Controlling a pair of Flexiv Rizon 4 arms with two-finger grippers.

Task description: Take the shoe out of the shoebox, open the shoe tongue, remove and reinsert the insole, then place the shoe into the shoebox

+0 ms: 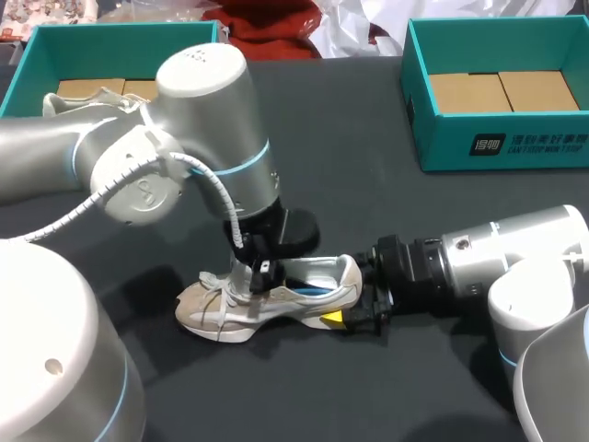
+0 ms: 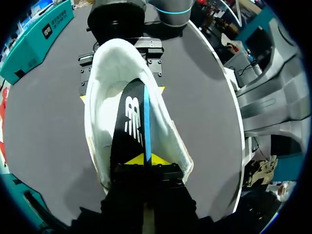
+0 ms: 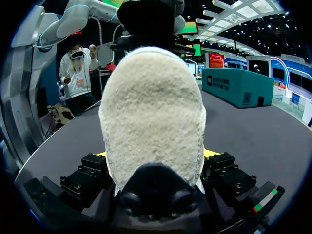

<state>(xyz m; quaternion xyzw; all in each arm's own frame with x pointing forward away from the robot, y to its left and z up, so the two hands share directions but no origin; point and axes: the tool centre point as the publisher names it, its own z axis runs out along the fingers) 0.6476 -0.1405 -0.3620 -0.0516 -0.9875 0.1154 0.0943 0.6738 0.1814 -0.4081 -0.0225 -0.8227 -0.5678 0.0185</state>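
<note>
Head view. The shoe (image 1: pixel 276 299) lies on its sole mid-counter (image 1: pixel 368 184), closer to the near edge, with its toe toward the left edge. The left claw (image 1: pixel 260 273) comes down from above into the shoe's opening. The right claw (image 1: pixel 361 313) comes in low from the right edge and meets the heel. There are two teal boxes: the far-left shoebox (image 1: pixel 110 41) and the far-right shoebox (image 1: pixel 416 110), each at its own far corner and well apart from the shoe.

Left wrist view. The black insole (image 2: pixel 130 127), with a blue edge, stands on edge inside the shoe's white lining. The left claw's yellow tips pinch that edge from both sides, so it is clenched on the insole. The far end of the insole is down in the shoe. The right claw shows beyond the heel.

Right wrist view. The heel fills the space between the right claw's fingers, with a yellow tip pressed against each flank. The claw is grasping the shoe and bracing it on the counter.

Judgement. The step is the insole step, with the shoe out of its box and the opening wide. I cannot tell whether the insole is coming out or going back in. If it is coming out, the next move is a straight lift up and back while the heel stays pinned. If it is going in, the insole has to be turned flat and pushed toward the toe before the left claw lets go. After that the shoe goes into a box.
</note>
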